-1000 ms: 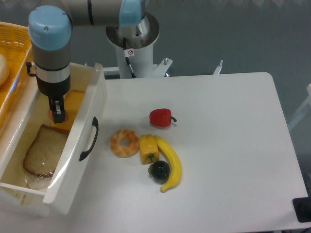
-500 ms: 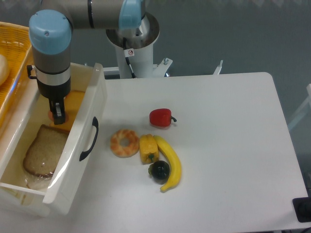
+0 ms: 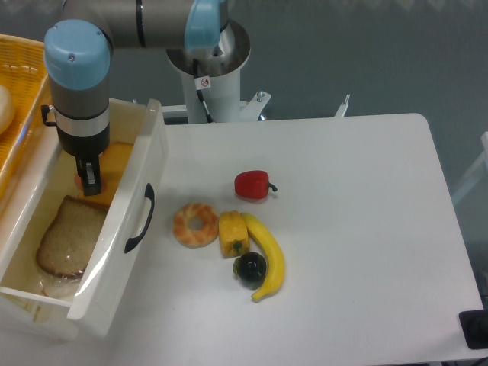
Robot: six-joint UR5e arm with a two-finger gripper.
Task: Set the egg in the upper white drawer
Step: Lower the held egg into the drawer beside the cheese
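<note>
White and smooth, the rounded tabletop (image 3: 351,229) fills most of the view, with grey floor behind it. At its left edge stands one large deep white plastic drawer (image 3: 130,252), pulled open, with a curved black handle (image 3: 139,219) on its front.

One robot arm with pale blue joint caps reaches down into this drawer. Its dark two-finger gripper (image 3: 90,179) hangs inside, toward the back. Just left of the fingertips a small reddish-pink rounded patch shows, probably the small smooth egg (image 3: 78,181); most of it is hidden behind the gripper, so I cannot tell whether the fingers touch it. The fingers look close together, but from this angle whether they are spread or closed cannot be made out.

Also in the drawer lie one slice of brown-crusted bread (image 3: 65,240), soft and flat, and one orange-yellow rounded piece (image 3: 116,160) just right of the gripper.

Left of the drawer is one woven orange-yellow basket (image 3: 23,61) holding one pale round bun (image 3: 4,107) at the frame's edge.

On the table, grouped near the middle, are five items:
- one glossy red bell pepper (image 3: 252,184)
- one ring doughnut with a ridged golden surface (image 3: 196,224)
- one yellow bell pepper (image 3: 232,234)
- one curved yellow banana (image 3: 268,255)
- one dark round fruit (image 3: 250,268) touching the banana
</note>
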